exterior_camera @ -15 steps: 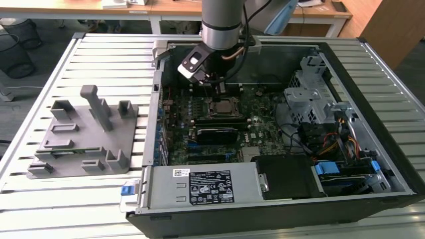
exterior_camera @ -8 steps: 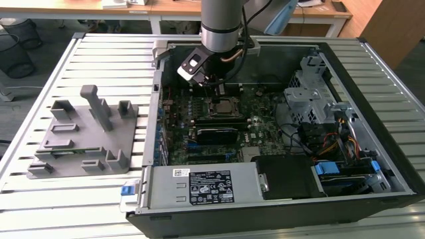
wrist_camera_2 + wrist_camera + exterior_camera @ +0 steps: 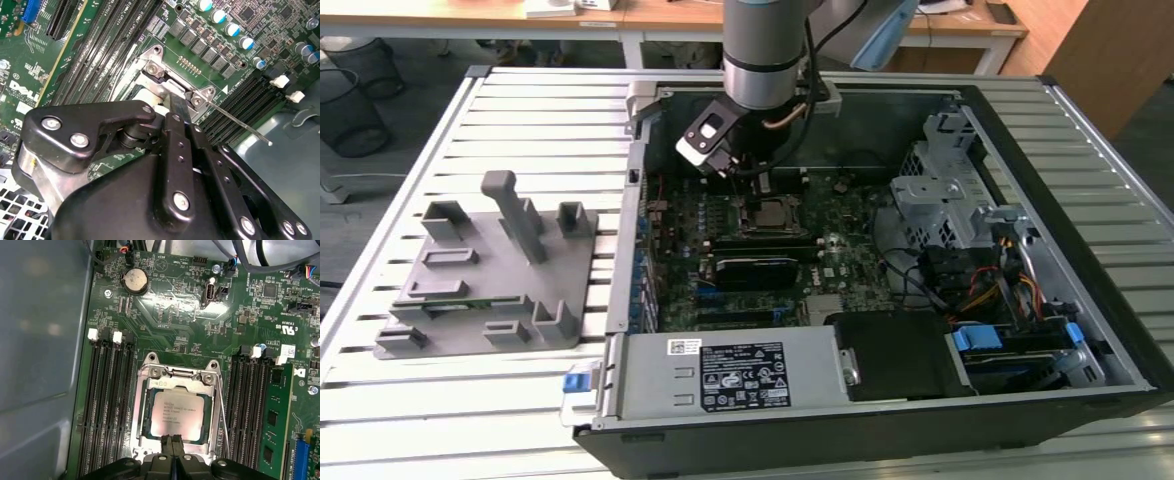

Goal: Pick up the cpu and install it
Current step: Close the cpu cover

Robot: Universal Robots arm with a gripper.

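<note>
The cpu [image 3: 177,412], a flat square chip with a silver top, lies flat inside the metal socket frame [image 3: 147,390] on the motherboard. My gripper [image 3: 172,442] hangs just above the chip's near edge, its two black fingers pressed together with nothing between them. In the second wrist view the fingertips [image 3: 177,107] reach down at the socket frame [image 3: 160,70], and the thin socket lever [image 3: 240,122] sticks out to one side. In the exterior view the gripper [image 3: 747,178] hovers over the cpu [image 3: 774,212] in the open computer case.
Black memory slots [image 3: 107,405] flank the socket, and a green memory stick [image 3: 272,420] stands beside it. A grey fixture block [image 3: 494,270] sits on the slatted table at the exterior view's left. Drive cages and cables [image 3: 974,260] fill the case's right side.
</note>
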